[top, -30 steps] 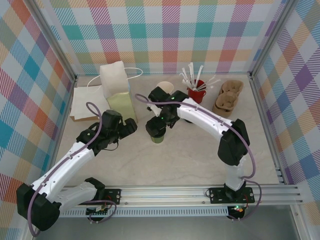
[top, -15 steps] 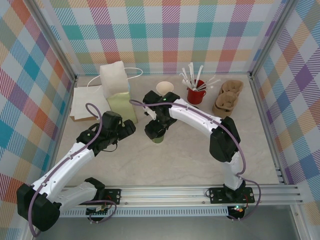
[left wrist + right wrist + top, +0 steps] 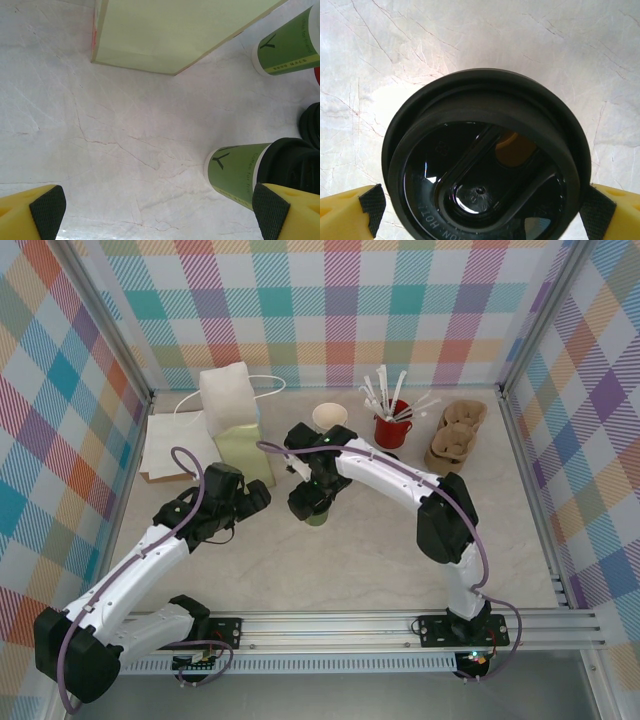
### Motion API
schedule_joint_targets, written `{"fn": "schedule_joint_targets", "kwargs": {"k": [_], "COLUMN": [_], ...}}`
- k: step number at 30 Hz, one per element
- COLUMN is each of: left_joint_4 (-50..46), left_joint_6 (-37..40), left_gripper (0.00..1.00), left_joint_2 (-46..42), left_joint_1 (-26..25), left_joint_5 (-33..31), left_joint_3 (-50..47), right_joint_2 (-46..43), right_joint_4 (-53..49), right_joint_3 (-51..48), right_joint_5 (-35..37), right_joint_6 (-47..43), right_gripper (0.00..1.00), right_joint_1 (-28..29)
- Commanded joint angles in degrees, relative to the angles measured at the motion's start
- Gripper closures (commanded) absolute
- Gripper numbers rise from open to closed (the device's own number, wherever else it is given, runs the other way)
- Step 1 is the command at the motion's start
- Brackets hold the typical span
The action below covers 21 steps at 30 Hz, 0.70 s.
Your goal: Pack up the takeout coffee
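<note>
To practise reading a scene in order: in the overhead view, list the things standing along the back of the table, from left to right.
flat white paper sheets → paper bag → lidless cream paper cup → red cup of white stirrers → brown pulp cup trays

From overhead I get bright, even light, with only faint, soft shadows under the arms on the pale table (image 3: 380, 560). In my right wrist view a patch of glare blooms on the marble at the upper left of the frame. The black lid (image 3: 485, 165) shows 2 or 3 small white reflections, its embossed lettering crisp. My left wrist view is evenly lit and sharp.
</note>
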Motion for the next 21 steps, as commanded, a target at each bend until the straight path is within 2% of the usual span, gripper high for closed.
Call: {"fn": "schedule_joint_targets", "kwargs": {"k": [1, 9, 16, 21], "left_joint_4": [-0.6, -0.7, -0.8, -0.8], "left_joint_6": [0.1, 0.1, 0.1, 0.1], "left_gripper": [0.02, 0.02, 0.02, 0.02], "left_joint_2": [-0.7, -0.8, -1.0, -1.0], "left_joint_1": [0.8, 0.9, 1.0, 1.0], "left_joint_5": [-0.6, -0.6, -0.7, -0.5], "left_joint_3": [-0.6, -0.7, -0.9, -1.1], "right_joint_2": [1.4, 2.9, 2.6, 0.1], "right_joint_4": [0.7, 0.5, 0.5, -0.3], "right_joint_3": [1.6, 1.4, 0.9, -0.8], "right_joint_5": [-1.5, -0.9, -1.5, -2.2], "right_joint_6": [-0.7, -1.0, -0.5, 0.3], "right_gripper": [0.0, 0.0, 0.12, 0.13], "right_joint_1": [0.3, 0.3, 0.1, -1.4]}}
